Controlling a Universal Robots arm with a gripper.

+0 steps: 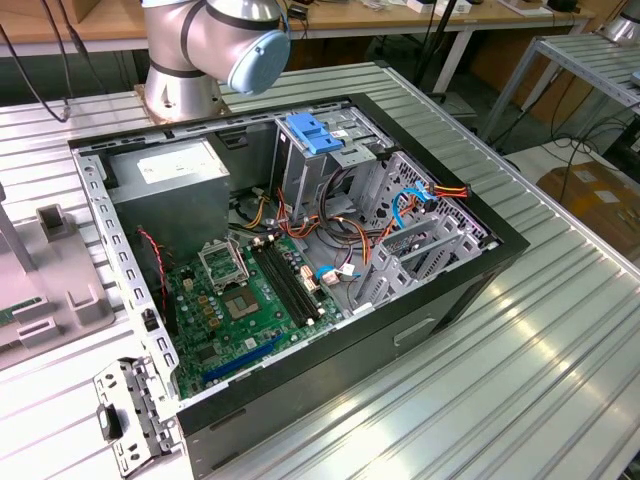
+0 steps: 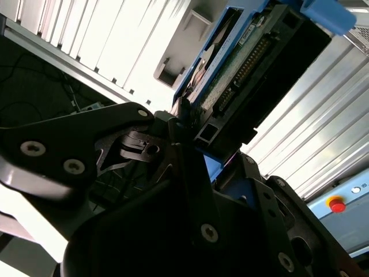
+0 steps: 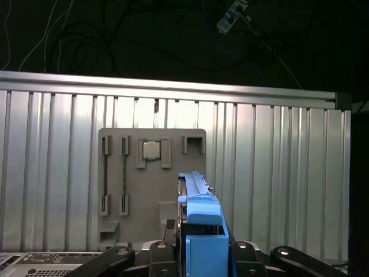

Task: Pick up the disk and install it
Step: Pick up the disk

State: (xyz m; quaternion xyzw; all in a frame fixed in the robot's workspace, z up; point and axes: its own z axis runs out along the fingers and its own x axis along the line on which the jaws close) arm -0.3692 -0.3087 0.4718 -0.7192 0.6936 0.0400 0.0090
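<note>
Your gripper (image 3: 202, 257) has its jaws drawn in against both sides of the disk (image 3: 199, 216) and grips it firmly. In the first wrist view the disk is edge-on, with a blue carrier rail facing the camera. In the second wrist view it juts out past the black linkage, its connector edge and green circuit board exposed and blue rails running along its sides.

The disk is held off the ribbed metal table (image 3: 277, 173), which lies behind it. Beyond the disk a grey tray (image 3: 153, 173) lies flat on the table, with a square chip (image 3: 151, 150) seated in one of its slots. Past the table's far rim, cables (image 3: 144, 34) trail across a dark floor. In the second wrist view a red button (image 2: 335, 203) sits on a pale panel near the table.

In the exterior view the open computer case (image 1: 400, 330) lies on its side on the table. Its green motherboard (image 1: 240, 300) is nearest. Behind that is the metal drive cage (image 1: 300, 175), topped by a blue bracket (image 1: 312, 133). The grey power-supply box (image 1: 170, 185) sits toward the exterior view's left, and the grey tray rests beside the case on that same side. The arm base (image 1: 185, 70) stands on the table behind the case.
</note>
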